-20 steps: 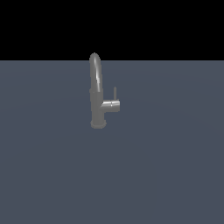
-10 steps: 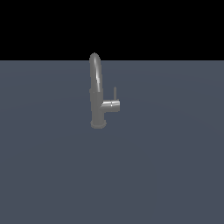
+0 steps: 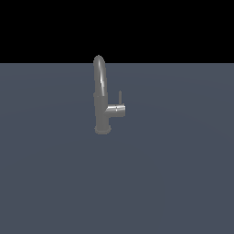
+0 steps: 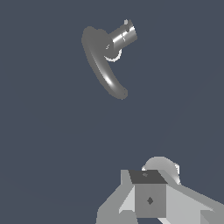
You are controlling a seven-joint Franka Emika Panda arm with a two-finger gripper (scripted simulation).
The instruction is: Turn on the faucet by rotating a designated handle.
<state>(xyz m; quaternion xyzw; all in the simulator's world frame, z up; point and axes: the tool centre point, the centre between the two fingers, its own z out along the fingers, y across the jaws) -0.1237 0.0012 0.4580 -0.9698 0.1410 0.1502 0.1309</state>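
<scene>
The faucet (image 3: 101,96) stands upright on a flat slate-blue surface (image 3: 173,173), slightly toward the exterior view's left of centre and well in front of the far edge of that surface. Its round base rests directly on the surface. A narrow arched spout rises from the base, and its top crosses the line where the surface meets the background. A short horizontal side stub projects from the lower body toward the exterior view's right. The handle (image 3: 120,97) is a thin grey rod at the outer end of this stub and points straight up, apart from the spout and parallel to it.

In the exterior view no arm or gripper appears, and nothing lies between the camera and the faucet. No other object stands on the surface around the faucet. The background above the surface is uniform black, with no visible walls or fixtures.

In the wrist view the faucet (image 4: 107,61) is seen from above, with the curved spout and the stub clearly separated. The handle (image 4: 126,22) shows only as a small bright tip at the stub end. The gripper (image 4: 146,199) sits at the frame edge, well apart from the faucet and touching nothing. Only pale grey blocks of its body are visible; whether its fingers are spread or closed cannot be told.
</scene>
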